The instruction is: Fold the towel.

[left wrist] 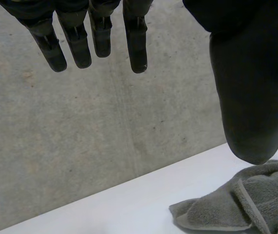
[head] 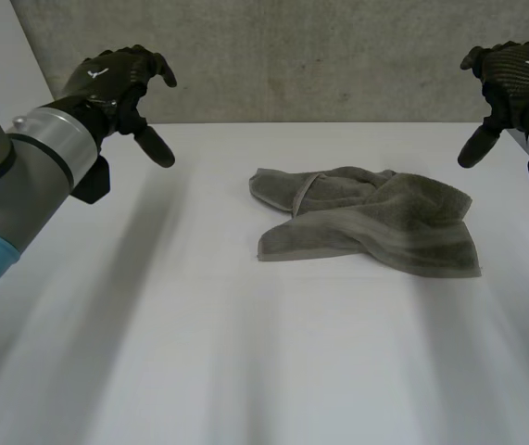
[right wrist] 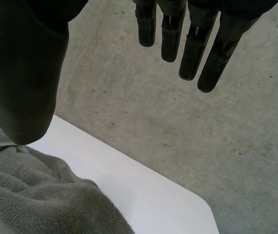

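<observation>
**A:** Where is the left hand (head: 120, 83)?

**B:** Upper left of the head view, raised off the table (head: 199, 352). Its arm comes in from the frame's left edge. The fingers are loose and spread, the thumb points down toward the centre, and it holds nothing. Its own wrist view agrees: straight fingers (left wrist: 75, 46) stand well apart from the thumb, with no cloth between them.

**A:** And the towel (head: 371, 221)?

**B:** Right of centre in the head view, crumpled on the table and partly doubled over itself. Its long axis runs across the frame from left to right, dipping a little toward the lower right. From the left hand it lies to the right and lower in the frame, well apart. In the left wrist view its near corner lies by the thumb's tip without touching it.

**A:** The right hand (head: 514, 79)?

**B:** Upper right, also raised, with its fingers relaxed, apart from the thumb, and empty. The towel lies to its left and lower in the frame. The towel's right edge looks nearer to this hand than its left corner is to the other.

**A:** So what does the coming move turn on?

**B:** Probably that. Both hands would have to come down and inward, each to one end of the long axis, and the right has less way to go.
</observation>
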